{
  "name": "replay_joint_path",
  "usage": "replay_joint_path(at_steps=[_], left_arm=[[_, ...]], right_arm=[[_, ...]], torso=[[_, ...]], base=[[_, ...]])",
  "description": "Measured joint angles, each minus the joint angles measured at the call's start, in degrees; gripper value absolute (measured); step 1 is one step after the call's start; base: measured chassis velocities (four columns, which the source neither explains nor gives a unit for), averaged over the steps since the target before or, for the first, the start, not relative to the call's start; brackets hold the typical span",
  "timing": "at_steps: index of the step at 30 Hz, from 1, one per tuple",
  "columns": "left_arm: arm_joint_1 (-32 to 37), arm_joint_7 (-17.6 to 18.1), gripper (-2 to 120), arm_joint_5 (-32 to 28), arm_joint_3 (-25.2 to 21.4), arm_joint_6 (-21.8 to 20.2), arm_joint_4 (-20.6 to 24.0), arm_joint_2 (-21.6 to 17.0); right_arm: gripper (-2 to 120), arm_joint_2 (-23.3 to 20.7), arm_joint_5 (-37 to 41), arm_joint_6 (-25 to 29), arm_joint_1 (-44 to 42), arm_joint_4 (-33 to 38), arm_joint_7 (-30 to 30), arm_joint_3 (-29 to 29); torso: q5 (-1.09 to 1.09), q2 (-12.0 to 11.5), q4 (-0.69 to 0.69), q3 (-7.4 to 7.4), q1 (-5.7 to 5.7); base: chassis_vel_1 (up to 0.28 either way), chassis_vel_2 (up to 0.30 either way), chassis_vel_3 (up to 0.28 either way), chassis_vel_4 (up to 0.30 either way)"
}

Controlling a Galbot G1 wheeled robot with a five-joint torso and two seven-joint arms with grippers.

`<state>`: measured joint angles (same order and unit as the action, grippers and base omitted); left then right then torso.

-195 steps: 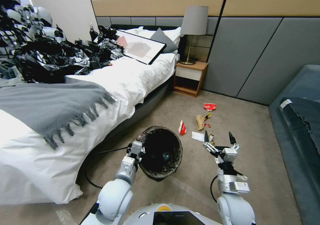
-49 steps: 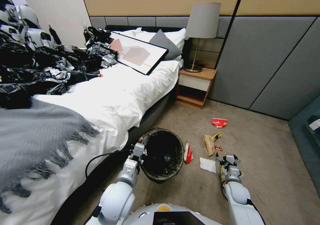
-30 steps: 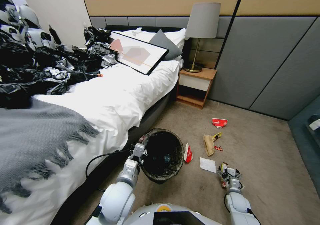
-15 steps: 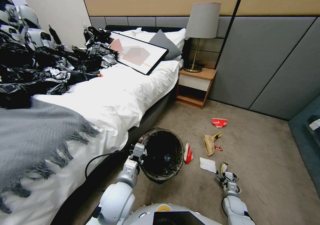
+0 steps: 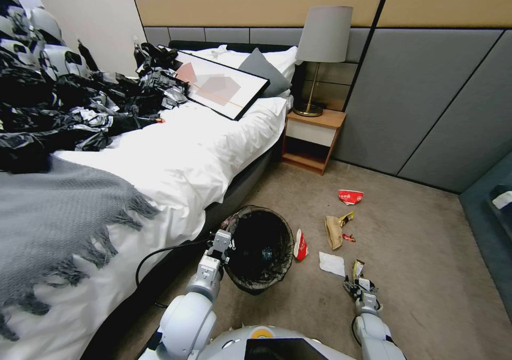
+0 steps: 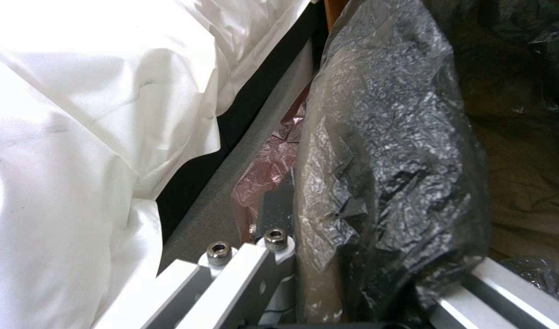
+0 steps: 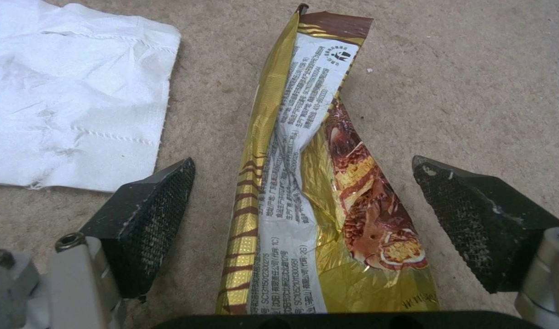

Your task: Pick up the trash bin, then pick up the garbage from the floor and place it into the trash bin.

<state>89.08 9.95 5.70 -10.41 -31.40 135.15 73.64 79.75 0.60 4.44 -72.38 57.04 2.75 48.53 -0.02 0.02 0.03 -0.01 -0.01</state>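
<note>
The trash bin (image 5: 264, 253), lined with a crinkled black bag, hangs tilted beside the bed, and my left gripper (image 5: 221, 242) is shut on its rim. In the left wrist view the bag-covered rim (image 6: 377, 183) sits clamped in the left gripper (image 6: 304, 256). My right gripper (image 5: 361, 288) is low over the carpet and open. A gold-and-brown snack wrapper (image 7: 316, 192) lies flat between its fingers (image 7: 149, 214), which stand apart from it. Other garbage lies ahead: a white napkin (image 5: 332, 264), a red-and-white cup (image 5: 301, 244), brown paper (image 5: 334, 232) and a red cup (image 5: 350, 196).
The bed (image 5: 176, 157) with white sheets stands close on the left. A nightstand (image 5: 312, 136) with a lamp is against the grey wall panels. A dark sofa edge (image 5: 496, 205) is at the right. A black cable (image 5: 154, 253) runs under the bed's side.
My right gripper has come down to the carpet, over the snack wrapper that now lies between its fingers. The left arm and bin have held still. The view shifted since the oldest frame.
</note>
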Motion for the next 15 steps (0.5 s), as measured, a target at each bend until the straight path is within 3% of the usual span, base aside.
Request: replay_joint_path(at_steps=[15], left_arm=[[-0.2,0.0,1,0.0,0.2,0.1,-0.2,-0.1]], right_arm=[[56,0.1,1.5,0.7,-2.3,3.2,-0.2,0.7]], torso=[[0.10,0.0,0.01,0.02,0.01]], base=[[0.000,0.000,0.000,0.000]])
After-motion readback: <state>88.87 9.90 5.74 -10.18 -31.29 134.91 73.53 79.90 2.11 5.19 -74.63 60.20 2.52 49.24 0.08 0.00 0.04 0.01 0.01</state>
